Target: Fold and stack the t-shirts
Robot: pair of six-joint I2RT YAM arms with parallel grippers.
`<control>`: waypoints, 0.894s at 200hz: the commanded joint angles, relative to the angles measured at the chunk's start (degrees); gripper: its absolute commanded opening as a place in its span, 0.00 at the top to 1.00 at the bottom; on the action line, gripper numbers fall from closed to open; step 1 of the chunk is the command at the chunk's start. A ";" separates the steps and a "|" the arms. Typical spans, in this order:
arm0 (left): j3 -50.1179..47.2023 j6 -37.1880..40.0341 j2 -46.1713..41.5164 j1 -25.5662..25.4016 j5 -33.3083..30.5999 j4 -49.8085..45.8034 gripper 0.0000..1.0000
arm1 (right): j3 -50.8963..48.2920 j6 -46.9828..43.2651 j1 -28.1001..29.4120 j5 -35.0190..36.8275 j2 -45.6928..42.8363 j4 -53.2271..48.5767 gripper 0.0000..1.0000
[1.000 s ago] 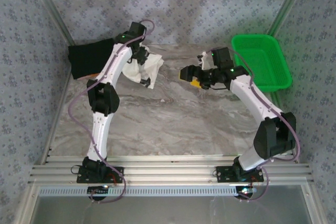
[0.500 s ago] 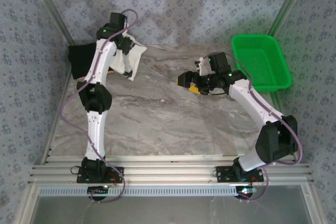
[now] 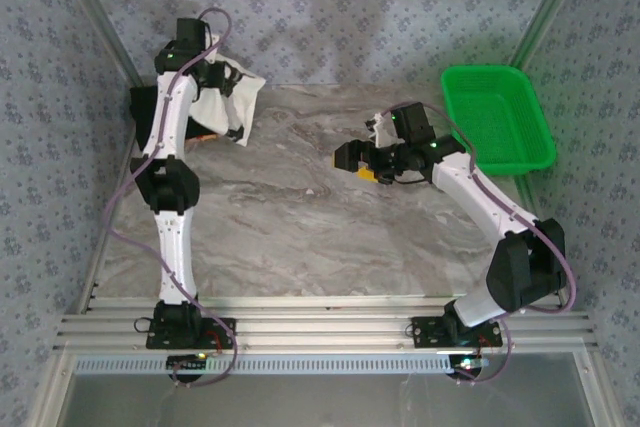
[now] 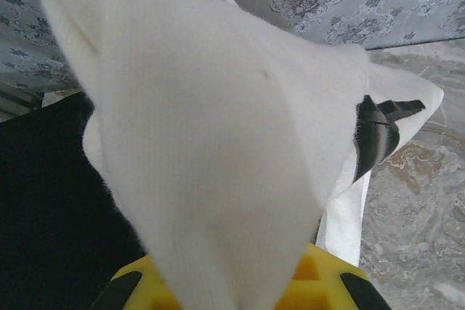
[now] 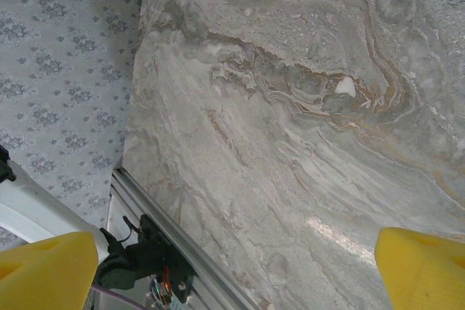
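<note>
Marbled grey-beige tabletop (image 3: pixel 320 237), smooth & glossy, is lying between grey floral-print walls, w/ a green mesh basket (image 3: pixel 497 117), rectangular plastic, sitting at its far R corner. L gripper (image 3: pixel 213 77), far to the L of the basket & raised off the table, is clamping down on the cream-white t-shirt (image 4: pixel 218 143). Its jaws are pressing together on the cloth, w/ the yellow fingers (image 4: pixel 320 288) peeking out under it in the wrist view. That shirt is hanging from the grip as a soft bunched drape, fine ribbed knit, w/ a dark printed patch (image 4: pixel 374 132) showing at one fold. Black t-shirt (image 3: pixel 150 112), matte & fuzzy, is lying across the table from the basket at the opposite far corner, partly behind the hanging white one, w/ an orange bit (image 3: pixel 205 137) poking out at its near edge. R gripper (image 3: pixel 358 162) is hovering just L of the basket, much nearer to it than either shirt, w/ jaws standing wide apart & gripping nothing. Its yellow pads (image 5: pixel 425 263), blocky w/ rounded corners, are framing bare veined marble below.
</note>
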 commanded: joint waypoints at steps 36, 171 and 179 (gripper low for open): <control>1.40 -4.17 -6.41 4.78 7.82 3.89 1.00 | 1.13 1.54 1.17 1.24 2.15 0.00 0.00; -7.27 -14.53 0.91 18.14 14.78 7.29 0.50 | 4.30 3.39 5.34 4.02 4.31 -2.19 0.00; -6.63 -16.45 2.14 19.13 13.91 7.10 0.43 | 4.50 3.45 5.77 4.15 4.08 -2.41 0.00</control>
